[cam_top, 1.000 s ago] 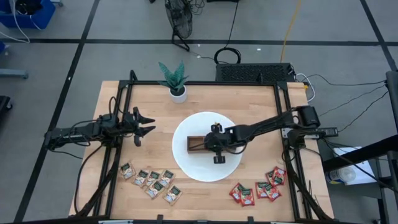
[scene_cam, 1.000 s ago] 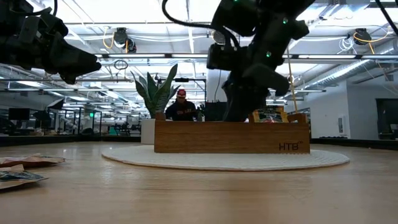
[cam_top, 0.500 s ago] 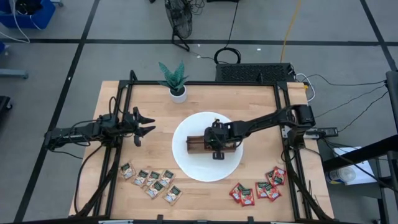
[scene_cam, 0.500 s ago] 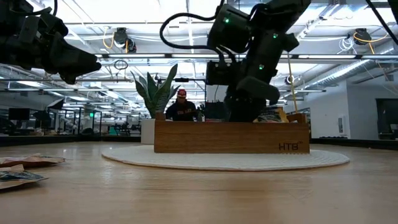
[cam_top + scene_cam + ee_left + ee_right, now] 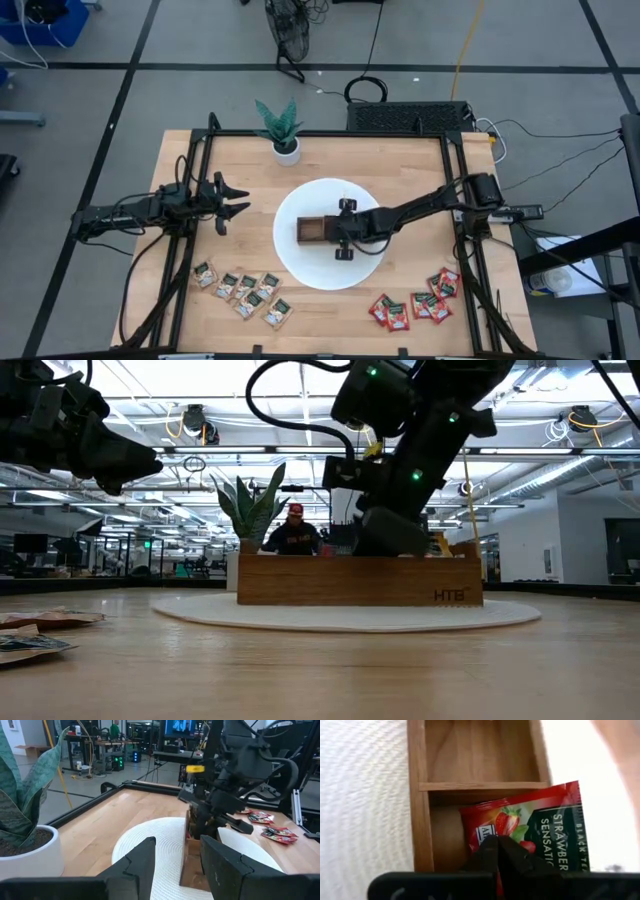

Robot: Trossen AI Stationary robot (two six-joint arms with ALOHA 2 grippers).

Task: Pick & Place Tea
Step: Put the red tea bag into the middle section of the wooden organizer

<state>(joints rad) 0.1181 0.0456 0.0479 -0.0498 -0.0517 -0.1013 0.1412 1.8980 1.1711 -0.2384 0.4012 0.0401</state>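
Over the wooden tray (image 5: 312,231), right pincer (image 5: 498,851) angled down, clamping red sachet (image 5: 535,827)

red strawberry-printed sachet (image 5: 530,827), brown wooden tray (image 5: 420,810)

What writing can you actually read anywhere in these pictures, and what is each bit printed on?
"HTB": on the front wall of the wooden tray, low view.
"STRAWBER" over "SENSATIO", cut off by the claw, with "BLACK TE" along the side: on the red sachet pinched in the right claw.
A small white label on that sachet: too blurred to read.
Loose sachets on the table: print too small.
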